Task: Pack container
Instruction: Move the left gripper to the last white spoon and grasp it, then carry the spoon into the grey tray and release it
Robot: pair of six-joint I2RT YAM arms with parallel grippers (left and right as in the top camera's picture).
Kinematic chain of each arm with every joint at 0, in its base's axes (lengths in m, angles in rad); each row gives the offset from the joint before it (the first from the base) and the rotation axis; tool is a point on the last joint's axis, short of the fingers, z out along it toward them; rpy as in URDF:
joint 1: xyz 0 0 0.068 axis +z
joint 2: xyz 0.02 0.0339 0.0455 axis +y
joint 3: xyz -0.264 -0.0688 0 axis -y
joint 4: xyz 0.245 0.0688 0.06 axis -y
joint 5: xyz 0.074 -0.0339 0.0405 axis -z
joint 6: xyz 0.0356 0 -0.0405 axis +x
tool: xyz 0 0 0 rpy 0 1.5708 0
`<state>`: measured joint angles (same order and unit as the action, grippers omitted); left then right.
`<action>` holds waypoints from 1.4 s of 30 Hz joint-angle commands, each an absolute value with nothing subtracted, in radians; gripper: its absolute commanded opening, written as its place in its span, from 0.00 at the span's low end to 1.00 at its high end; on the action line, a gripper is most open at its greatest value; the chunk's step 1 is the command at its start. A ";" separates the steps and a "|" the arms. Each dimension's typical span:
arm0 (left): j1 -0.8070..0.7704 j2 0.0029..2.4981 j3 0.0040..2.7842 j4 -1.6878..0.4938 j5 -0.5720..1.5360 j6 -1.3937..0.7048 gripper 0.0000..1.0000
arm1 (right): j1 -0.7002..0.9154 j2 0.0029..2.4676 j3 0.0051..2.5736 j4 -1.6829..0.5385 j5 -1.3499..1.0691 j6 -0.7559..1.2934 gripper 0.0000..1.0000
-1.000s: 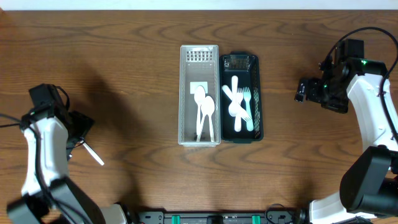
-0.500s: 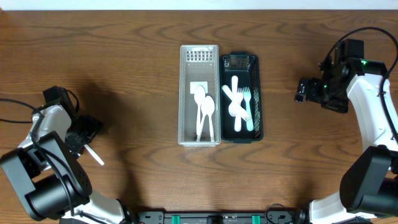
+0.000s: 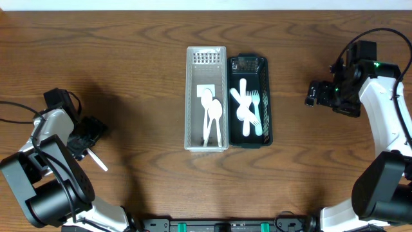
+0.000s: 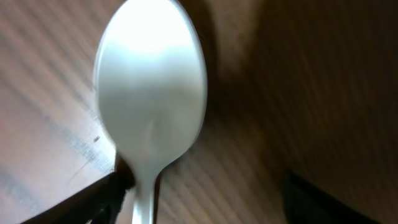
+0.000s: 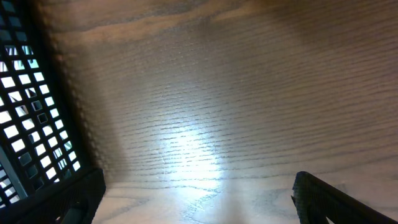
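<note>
Left gripper low over a loose spoon, far left of the clear tray.
Overhead, we see the spoon lying diagonally on the table, partly under the nearer left arm, which bends down over it. From the left wrist, the spoon's bowl sits between unclenched jaws, not yet gripped. From the right wrist, the right gripper gapes empty, well right of the tray.

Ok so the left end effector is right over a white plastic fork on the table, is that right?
Not quite. It is a white plastic spoon, not a fork: the left wrist view shows its smooth rounded bowl with no tines. The rest holds: the left end effector is right over it, on the table.
</note>
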<state>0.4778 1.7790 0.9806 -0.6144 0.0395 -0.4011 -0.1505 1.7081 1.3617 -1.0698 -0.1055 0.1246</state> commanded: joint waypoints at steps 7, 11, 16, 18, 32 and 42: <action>0.481 1.826 0.881 -0.573 0.019 -0.405 0.63 | -0.149 1.705 1.357 -1.074 -0.112 0.114 0.99; 0.481 1.826 0.881 -0.574 0.020 -0.405 0.50 | -0.149 1.705 1.357 -1.074 -0.112 0.114 0.99; 0.481 1.826 0.881 -0.578 0.020 -0.405 0.34 | -0.149 1.705 1.357 -1.074 -0.112 0.114 0.99; 0.481 1.825 0.881 -0.578 0.020 -0.405 0.24 | -0.149 1.705 1.357 -1.074 -0.112 0.114 0.99; 0.480 1.810 0.881 -0.579 0.075 -0.404 0.06 | -0.149 1.705 1.357 -1.074 -0.112 0.114 0.99; 0.265 1.517 1.002 -0.779 0.109 -0.398 0.06 | -0.149 1.705 1.357 -1.076 -0.113 0.115 0.99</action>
